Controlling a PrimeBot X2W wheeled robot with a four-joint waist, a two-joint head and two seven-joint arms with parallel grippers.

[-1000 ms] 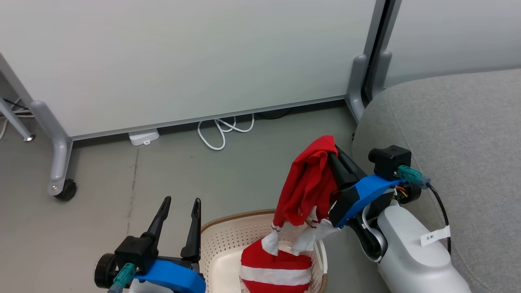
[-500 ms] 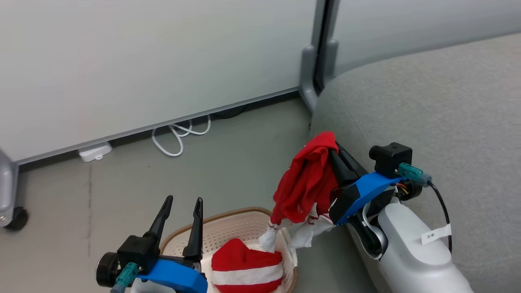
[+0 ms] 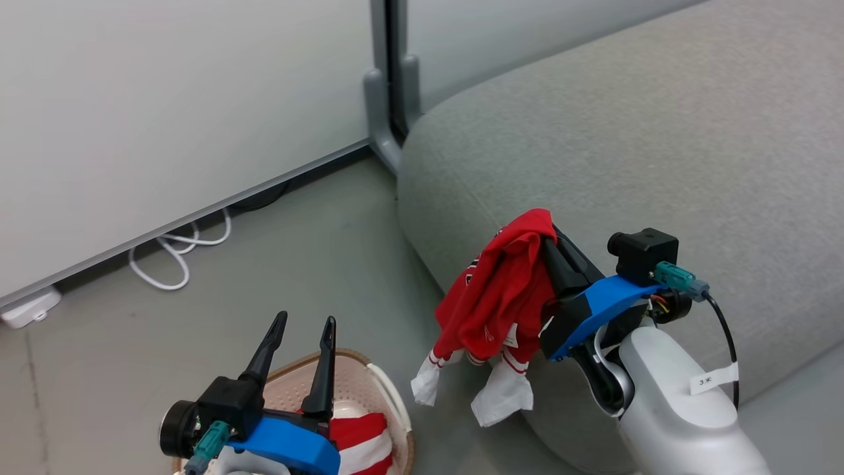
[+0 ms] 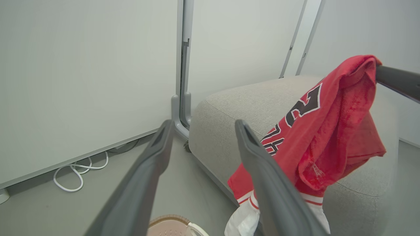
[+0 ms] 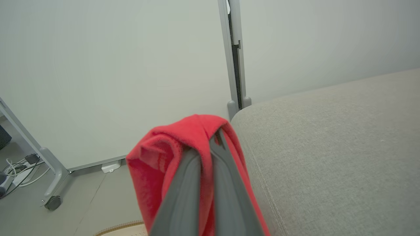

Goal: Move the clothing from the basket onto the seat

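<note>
One jersey [image 3: 501, 293] in right claw [image 3: 550, 239]; one banded garment [image 3: 356, 443] in one basket [image 3: 388, 390].

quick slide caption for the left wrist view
Open left hand frames the red jersey, hanging in front of the grey sofa.

The right end effector [image 3: 552, 232], fingers pressed together on the jersey [image 3: 501, 290], hangs just beside the seat [image 3: 659, 132]; the left end effector [image 3: 306, 321], fingers parted and empty, is farther from the seat.
</note>
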